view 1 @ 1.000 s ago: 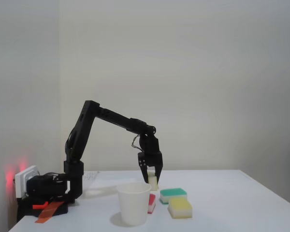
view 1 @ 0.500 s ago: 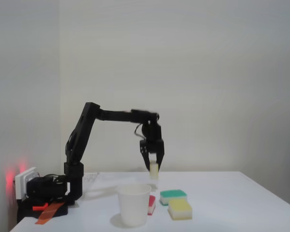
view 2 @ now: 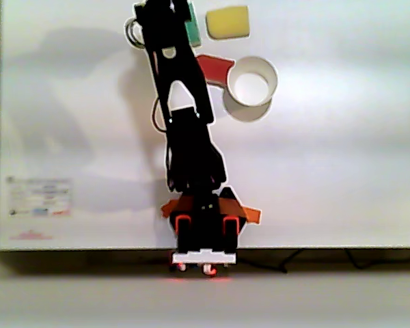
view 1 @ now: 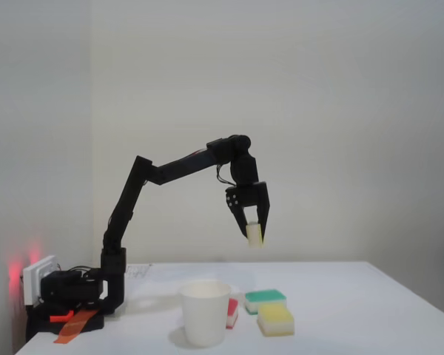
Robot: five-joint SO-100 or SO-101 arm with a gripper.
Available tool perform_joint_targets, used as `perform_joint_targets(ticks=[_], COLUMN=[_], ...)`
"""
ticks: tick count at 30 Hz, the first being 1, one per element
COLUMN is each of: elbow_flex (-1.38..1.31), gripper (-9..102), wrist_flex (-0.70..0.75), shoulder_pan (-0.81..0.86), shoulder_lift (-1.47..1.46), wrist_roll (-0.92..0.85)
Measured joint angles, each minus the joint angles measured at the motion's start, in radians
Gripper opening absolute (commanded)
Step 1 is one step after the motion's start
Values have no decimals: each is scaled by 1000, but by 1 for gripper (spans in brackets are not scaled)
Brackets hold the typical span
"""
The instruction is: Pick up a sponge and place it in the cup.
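Gripper (view 1: 254, 231) clamped on sponge (view 1: 255, 236), raised; cup (view 1: 205, 312) below, to its left in fixed view. Sponge likely light, squashy foam; mid-block pinch suits.

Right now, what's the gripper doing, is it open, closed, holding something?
Gripper: closed on the sponge, held in the air above the table, higher than the cup.

pale yellow sponge (view 1: 255, 235); white cup (view 1: 205, 312); black hand (view 1: 255, 231); green-topped sponge (view 1: 266, 299); white table (view 1: 355, 310).
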Motion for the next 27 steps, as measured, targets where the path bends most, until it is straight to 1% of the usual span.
perform_joint_targets(ticks=[4, 9, 20, 27], elbow_flex=[-77, -77, 158, 314], gripper=[0, 0, 0, 0], wrist_flex=[43, 54, 54, 54], shoulder_pan=[87, 169, 494, 598], shoulder_lift=[2, 52, 291, 419], wrist_roll=[-18, -43, -238, -307])
